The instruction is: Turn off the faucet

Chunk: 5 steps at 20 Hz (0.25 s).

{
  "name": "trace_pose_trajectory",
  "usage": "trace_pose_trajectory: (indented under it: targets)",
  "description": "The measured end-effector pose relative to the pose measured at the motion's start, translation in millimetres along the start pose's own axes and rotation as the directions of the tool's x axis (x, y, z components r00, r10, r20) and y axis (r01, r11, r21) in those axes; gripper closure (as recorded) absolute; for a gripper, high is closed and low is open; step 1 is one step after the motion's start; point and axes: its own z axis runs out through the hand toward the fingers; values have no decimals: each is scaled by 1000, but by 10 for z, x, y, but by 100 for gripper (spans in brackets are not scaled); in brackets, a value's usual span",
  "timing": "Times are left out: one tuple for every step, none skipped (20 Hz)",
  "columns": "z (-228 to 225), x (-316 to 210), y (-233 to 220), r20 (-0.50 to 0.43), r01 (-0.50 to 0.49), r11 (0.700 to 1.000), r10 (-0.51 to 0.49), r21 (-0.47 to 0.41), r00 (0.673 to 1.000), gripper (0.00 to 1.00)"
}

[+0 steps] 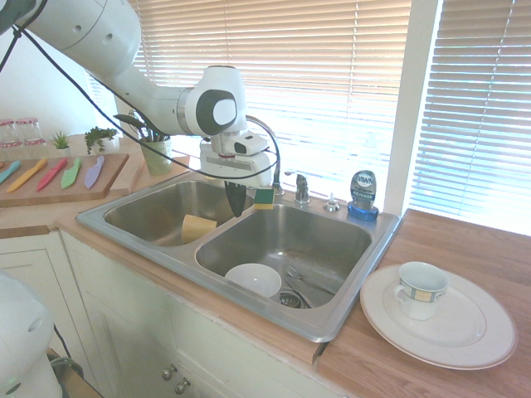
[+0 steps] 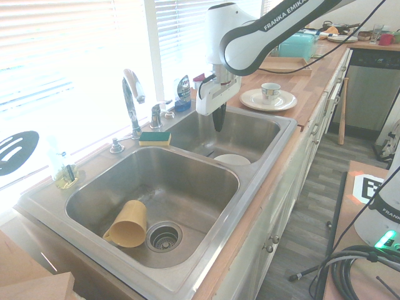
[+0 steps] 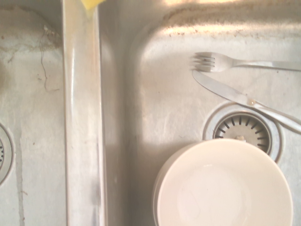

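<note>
Over the right-hand basin of the stainless steel double sink [image 1: 145, 241], the white robot arm's dark fingers [image 1: 236, 199] hang pointing straight down, clenched together with nothing between them. They sit well above the basin, to the right of the divider between the two basins, forward of the back rim.

Now the target: the tall chrome gooseneck faucet [image 2: 132, 100] stands on the back ledge of the sink, and its short chrome lever handle [image 1: 301, 188] sits on a stubby base just beside it. In the first exterior view that handle lies at about three o'clock from the fingers, near but clearly apart, with the yellow-and-green sponge [image 1: 265, 197] on the ledge between them. The lever stands roughly upright on its base; its exact tilt is hard to read against the bright blinds. I cannot make out any running water in these views.

Further along the ledge at three o'clock stand a small low chrome knob [image 1: 331, 202] and the blue dish-soap bottle [image 1: 363, 195].

Down in the basin, the wrist view shows a white round bowl [image 3: 224, 186], a steel fork [image 3: 235, 61] and a steel knife [image 3: 244, 100] by the drain. A yellow plastic cup [image 2: 127, 224] lies in the other basin.

My read: the fingers need to travel sideways toward the back ledge to meet that lever, and shut tips look suited to a push.
</note>
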Motion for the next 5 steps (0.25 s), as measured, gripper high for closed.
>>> trace_pose_trajectory:
  targets:
    - [2, -6, 13, 1, -1, 1000, 1, 0, 1000, 0]
    - [3, -10, 21, 3, -3, 1000, 3, 0, 1000, 0]
    - [-1, -9, 25, 4, -4, 1000, 4, 1, 1000, 0]
    - [-7, -7, 27, 3, -5, 1000, 5, 3, 1000, 0]
    - [-11, -6, 28, 3, -5, 1000, 5, 3, 1000, 0]
